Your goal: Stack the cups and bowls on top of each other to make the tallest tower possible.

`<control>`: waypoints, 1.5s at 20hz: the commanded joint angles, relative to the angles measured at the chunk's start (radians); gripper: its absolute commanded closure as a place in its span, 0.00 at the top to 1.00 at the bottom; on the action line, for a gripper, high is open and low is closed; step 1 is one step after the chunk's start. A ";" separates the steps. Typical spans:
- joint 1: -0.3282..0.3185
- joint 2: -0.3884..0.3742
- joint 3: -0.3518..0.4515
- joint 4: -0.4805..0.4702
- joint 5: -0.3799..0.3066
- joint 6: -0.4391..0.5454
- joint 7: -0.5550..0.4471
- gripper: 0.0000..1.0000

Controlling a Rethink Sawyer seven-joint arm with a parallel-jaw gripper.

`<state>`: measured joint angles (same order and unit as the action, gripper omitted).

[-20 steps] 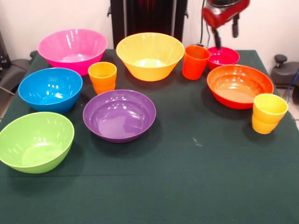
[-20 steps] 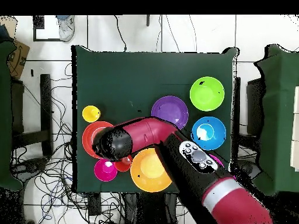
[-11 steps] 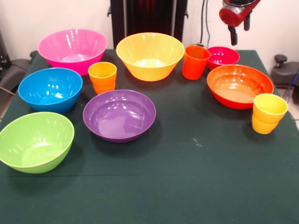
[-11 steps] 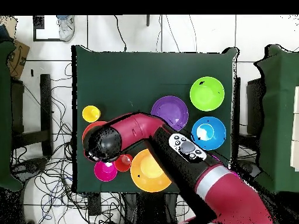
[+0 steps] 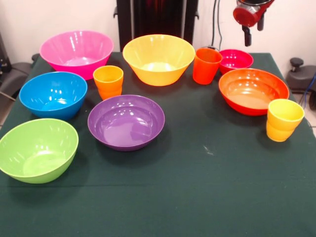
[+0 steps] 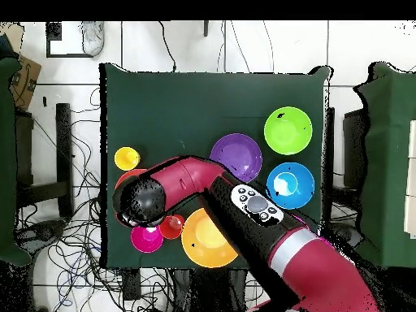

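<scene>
Pincer point(image 5: 251, 33) moved level (above small magenta bowl point(image 5: 236, 59)); cups unstacked.

Bowls point(image 5: 126, 121) spread apart across table point(image 5: 197, 197), cups point(image 5: 108, 81) standing between them, none stacked

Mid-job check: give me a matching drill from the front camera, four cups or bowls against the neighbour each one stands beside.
Things:
1. ribbed orange cup
2. ribbed yellow cup
3. plain red-orange cup
4. green bowl

Places:
A. just in front of the blue bowl
B. beside the small magenta-red bowl
C. behind the purple bowl
D. at the orange-red bowl's near right edge

Pairs: 1-C, 2-D, 3-B, 4-A
</scene>
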<state>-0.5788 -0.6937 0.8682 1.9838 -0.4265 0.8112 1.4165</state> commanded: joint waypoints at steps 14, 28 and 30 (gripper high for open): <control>-0.020 0.017 -0.058 0.050 -0.230 0.053 -0.142 1.00; -0.043 -0.006 -0.056 0.134 -0.279 -0.006 -0.045 1.00; -0.052 -0.002 -0.046 0.133 -0.272 -0.001 -0.057 1.00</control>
<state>-0.6197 -0.6959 0.8585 2.0586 -0.6381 0.8112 1.4165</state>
